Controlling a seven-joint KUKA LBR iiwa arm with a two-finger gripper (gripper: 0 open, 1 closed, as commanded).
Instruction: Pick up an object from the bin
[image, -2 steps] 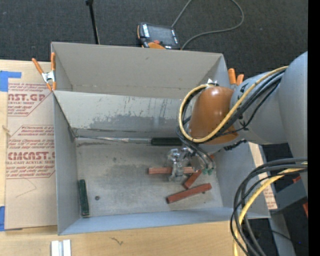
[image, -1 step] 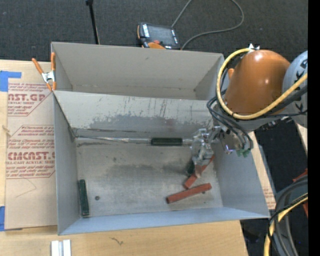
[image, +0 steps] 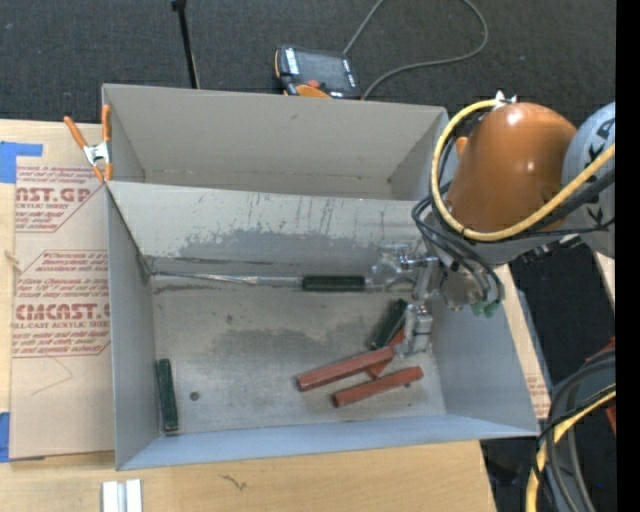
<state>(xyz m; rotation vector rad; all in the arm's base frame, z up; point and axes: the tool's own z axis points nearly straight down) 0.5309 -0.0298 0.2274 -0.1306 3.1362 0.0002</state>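
My gripper (image: 418, 332) hangs low at the right side of the bin, pointing down. Its tip is just above the upper right end of a small pile of separate red-brown bars (image: 358, 378), which lie spread toward the lower left on the bin floor. A short dark green bar (image: 388, 323) lies slanted right beside the gripper's left side. Whether the gripper touches either thing is not visible. Behind it, another short dark green bar (image: 334, 283) lies at the foot of the back wall.
A dark green stick (image: 165, 395) lies near the front left corner. The arm with its orange dome and cables leans over the bin's right rim. The right wall is close to the gripper.
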